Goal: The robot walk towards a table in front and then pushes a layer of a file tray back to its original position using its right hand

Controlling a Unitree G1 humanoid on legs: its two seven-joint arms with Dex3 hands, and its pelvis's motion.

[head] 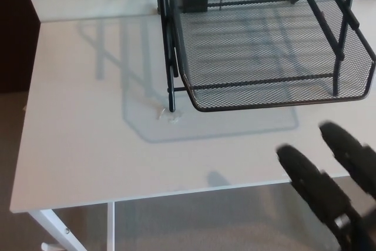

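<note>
— Head view: what did it catch of the right hand (335, 183)?
— Only two thick black fingers (306, 174), spread apart and holding nothing, at the lower right. The palm and thumb were cut off by the frame's edge.
— And the file tray (264, 39)?
— It stood on the white table (88, 133) toward the far right, its black mesh layer jutting toward the camera, well apart from the fingers. Its top ran out of frame, so the upper layers couldn't be made out.
— Anything else?
— A small pale scrap (167, 116) lay by the tray's front leg, too tiny to identify. The left hand wasn't visible
</note>
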